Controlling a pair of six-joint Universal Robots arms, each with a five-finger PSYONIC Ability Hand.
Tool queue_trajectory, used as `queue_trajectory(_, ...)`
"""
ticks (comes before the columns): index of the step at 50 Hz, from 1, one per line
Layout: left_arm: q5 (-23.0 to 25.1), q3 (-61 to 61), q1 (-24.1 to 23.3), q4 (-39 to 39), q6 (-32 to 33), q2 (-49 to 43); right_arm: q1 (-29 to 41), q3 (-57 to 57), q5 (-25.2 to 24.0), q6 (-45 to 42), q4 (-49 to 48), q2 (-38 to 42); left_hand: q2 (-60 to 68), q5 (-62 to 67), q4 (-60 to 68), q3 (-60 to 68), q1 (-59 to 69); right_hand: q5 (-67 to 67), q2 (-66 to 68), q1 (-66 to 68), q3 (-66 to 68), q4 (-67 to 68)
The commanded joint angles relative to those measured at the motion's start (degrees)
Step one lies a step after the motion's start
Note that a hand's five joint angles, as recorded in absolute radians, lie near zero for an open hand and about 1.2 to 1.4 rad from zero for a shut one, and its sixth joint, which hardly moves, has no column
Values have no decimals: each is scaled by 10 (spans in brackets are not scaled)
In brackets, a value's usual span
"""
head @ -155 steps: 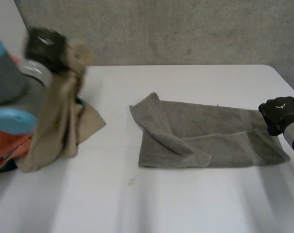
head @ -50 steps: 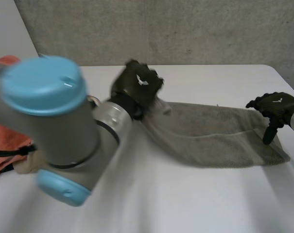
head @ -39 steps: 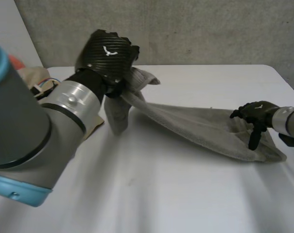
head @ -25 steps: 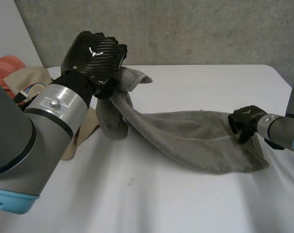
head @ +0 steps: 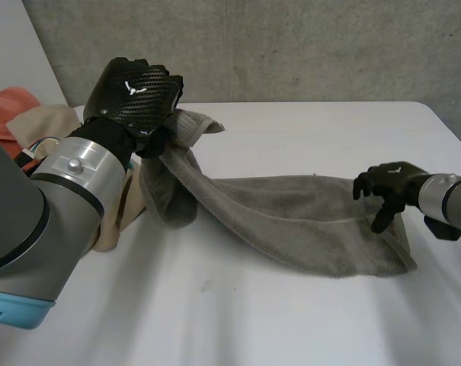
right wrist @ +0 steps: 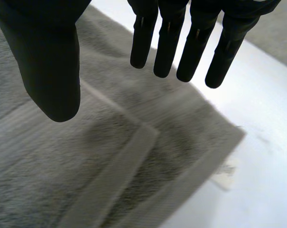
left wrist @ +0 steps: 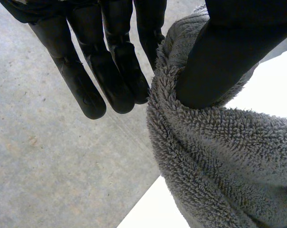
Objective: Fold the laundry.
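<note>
While the left hand (head: 135,95) was raised in the head view, it held one end of the grey towel (head: 306,221), which sloped down to the table (head: 291,320) under the right hand (head: 390,187). From the left wrist, the towel wrapped round the thumb, apart from the fingers (left wrist: 150,42). From the right wrist, straight, parted fingers (right wrist: 168,42) hung over the towel's corner.

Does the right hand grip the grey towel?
No, the right hand hovers open and straight above the grey towel, with no cloth pinched or curled round.
</note>
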Motion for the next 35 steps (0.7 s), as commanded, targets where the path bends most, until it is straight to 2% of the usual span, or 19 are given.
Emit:
queue_trajectory(1,1,7,-1,3,-3,5,16,32,-9,11,-32,24,115,147,112,117,157,18,7,5,7,6)
queue_trajectory(9,-1,9,-2,2,-4,6,30,55,-2,14,-93,51,115,147,112,117,157,6,-5,-7,-4,-6)
queue_trajectory(11,-2,8,-2,3,-4,6,33,58,0,14,-109,53,115,147,112,117,157,160,149,147,149,148)
queue_trajectory(13,-3,8,-2,3,-4,6,33,61,2,14,-119,51,115,147,112,117,157,466,455,452,455,453)
queue_trajectory(14,-3,8,-1,3,-4,6,33,63,6,18,-131,45,115,147,112,117,157,497,487,484,487,485)
queue_trajectory(16,-4,8,0,2,-6,6,30,68,8,27,-139,33,115,147,112,117,157,498,487,485,487,485)
queue_trajectory(24,-19,6,18,-5,-14,13,-11,98,9,39,-144,-119,115,147,112,117,157,498,487,485,487,485)
queue_trajectory(28,-29,2,35,-26,-25,19,-59,70,0,3,-42,-193,115,147,112,117,157,498,487,485,487,485)
queue_trajectory(35,-30,-5,47,-78,-33,17,-92,38,-4,-100,76,-229,115,147,112,117,157,498,487,485,487,485)
